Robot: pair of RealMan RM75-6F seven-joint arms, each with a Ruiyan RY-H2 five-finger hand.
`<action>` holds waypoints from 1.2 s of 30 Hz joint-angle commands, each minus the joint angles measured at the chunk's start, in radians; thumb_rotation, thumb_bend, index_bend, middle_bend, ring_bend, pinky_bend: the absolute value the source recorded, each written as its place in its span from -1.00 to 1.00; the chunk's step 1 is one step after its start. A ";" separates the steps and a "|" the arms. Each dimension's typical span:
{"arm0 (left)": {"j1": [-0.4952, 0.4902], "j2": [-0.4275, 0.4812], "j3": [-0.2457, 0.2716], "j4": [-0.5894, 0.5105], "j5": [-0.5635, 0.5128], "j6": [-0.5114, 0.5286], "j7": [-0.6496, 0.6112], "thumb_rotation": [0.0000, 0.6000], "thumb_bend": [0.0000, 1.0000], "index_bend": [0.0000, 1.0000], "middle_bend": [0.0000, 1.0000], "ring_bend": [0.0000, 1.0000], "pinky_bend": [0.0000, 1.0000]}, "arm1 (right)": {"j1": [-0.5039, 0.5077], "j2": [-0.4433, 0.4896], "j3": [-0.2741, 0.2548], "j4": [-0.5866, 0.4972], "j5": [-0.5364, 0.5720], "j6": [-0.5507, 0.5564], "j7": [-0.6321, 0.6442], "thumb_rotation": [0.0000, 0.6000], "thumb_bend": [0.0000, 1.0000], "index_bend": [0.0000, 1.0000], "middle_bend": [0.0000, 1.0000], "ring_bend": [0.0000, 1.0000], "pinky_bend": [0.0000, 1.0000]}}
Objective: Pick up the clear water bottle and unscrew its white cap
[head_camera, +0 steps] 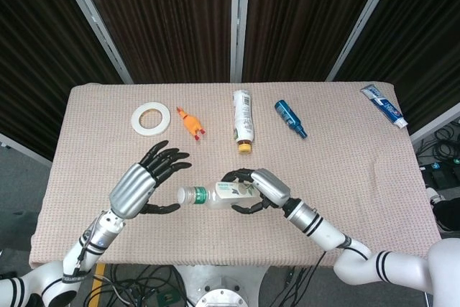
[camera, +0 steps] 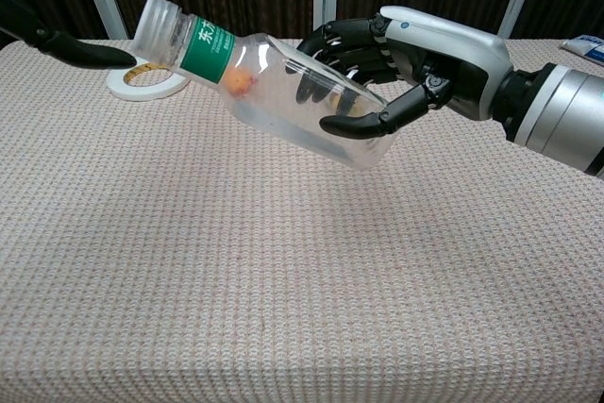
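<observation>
2 hands up: right hand [camera: 415, 58] wraps the bottle [camera: 274, 82] mid-air, left hand [head_camera: 147, 181] spread wide just beside its cap [camera: 159, 21], holding nothing.

In the chest view the left robot hand [camera: 66, 46] is cut off by the left edge, leaving only dark fingertips showing. The tape ring [camera: 143, 81] sits partly hidden behind the clear water bottle [camera: 274, 89]. At the right edge, a toothpaste tube [camera: 583, 45] is cropped. The bottle's label print is large enough to read, the Chinese characters 东方.
</observation>
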State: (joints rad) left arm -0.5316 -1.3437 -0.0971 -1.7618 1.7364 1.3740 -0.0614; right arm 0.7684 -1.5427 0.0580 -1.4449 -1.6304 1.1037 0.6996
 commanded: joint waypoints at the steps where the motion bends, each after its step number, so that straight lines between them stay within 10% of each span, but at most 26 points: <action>1: -0.001 -0.002 0.000 -0.001 0.002 0.001 0.001 1.00 -1.00 -0.61 -0.73 -0.80 -0.90 | 0.001 0.001 -0.002 -0.001 0.001 -0.006 -0.005 1.00 -0.10 -0.01 -0.08 -0.37 -0.19; 36: -0.006 -0.003 0.001 -0.014 0.021 0.018 0.003 1.00 -1.00 -0.61 -0.73 -0.79 -0.90 | 0.017 -0.010 -0.001 -0.004 0.012 -0.037 -0.023 1.00 -0.10 0.02 -0.07 -0.35 -0.18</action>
State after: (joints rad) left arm -0.5372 -1.3467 -0.0964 -1.7759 1.7572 1.3917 -0.0584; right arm 0.7844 -1.5529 0.0571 -1.4480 -1.6180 1.0677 0.6771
